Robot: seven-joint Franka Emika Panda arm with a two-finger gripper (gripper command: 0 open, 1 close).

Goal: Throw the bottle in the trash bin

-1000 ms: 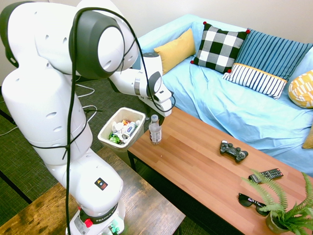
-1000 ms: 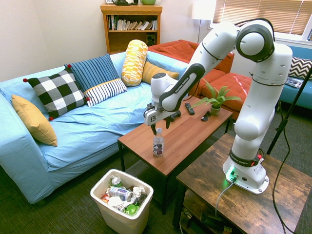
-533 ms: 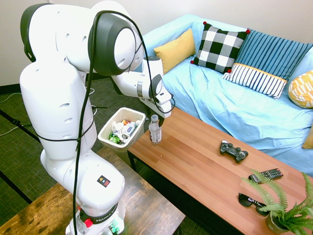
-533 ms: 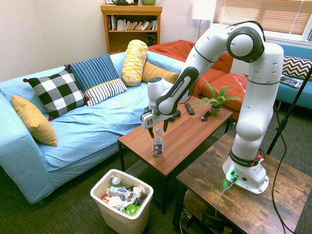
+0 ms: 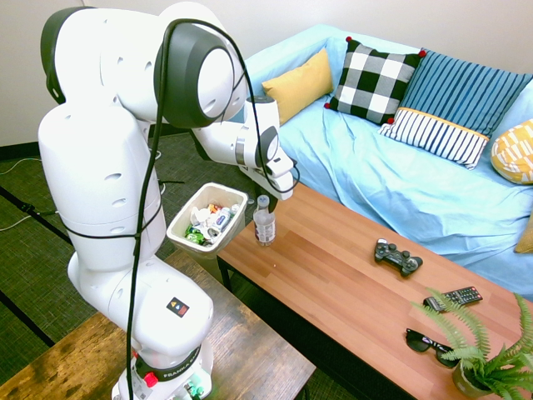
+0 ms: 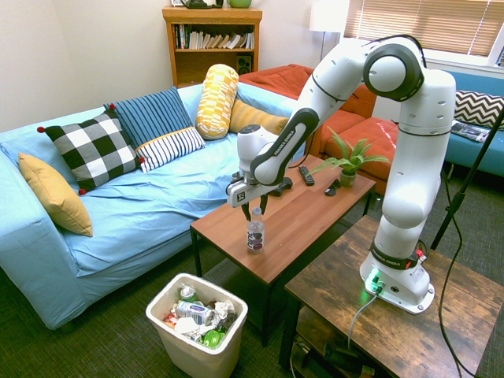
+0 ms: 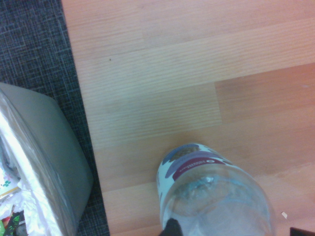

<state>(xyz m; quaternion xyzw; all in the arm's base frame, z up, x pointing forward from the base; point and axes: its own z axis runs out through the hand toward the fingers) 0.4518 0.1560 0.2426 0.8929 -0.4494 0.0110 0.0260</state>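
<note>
The clear plastic bottle (image 5: 264, 222) with a white cap stands upright on the near-left corner of the wooden coffee table (image 5: 333, 275). My gripper (image 6: 253, 211) hangs just above its cap, open, with a finger on each side and nothing held. In the second exterior view the bottle (image 6: 255, 235) sits right under the fingers. The wrist view looks down on the bottle (image 7: 211, 196) from close by. The cream-white trash bin (image 5: 187, 208) stands on the floor beside the table's end, holding several wrappers and cans; its wall (image 6: 189, 358) and side (image 7: 49, 147) show in the other views.
A game controller (image 5: 398, 257), a remote (image 5: 452, 297), sunglasses (image 5: 429, 342) and a potted fern (image 5: 487, 362) lie further along the table. A blue sofa (image 5: 400, 183) with cushions runs behind it. A dark wooden side table (image 5: 241, 350) bears the arm.
The gripper has shifted a little sideways and lower, closing in over the bottle's cap. The bottle and the bin have not moved.
</note>
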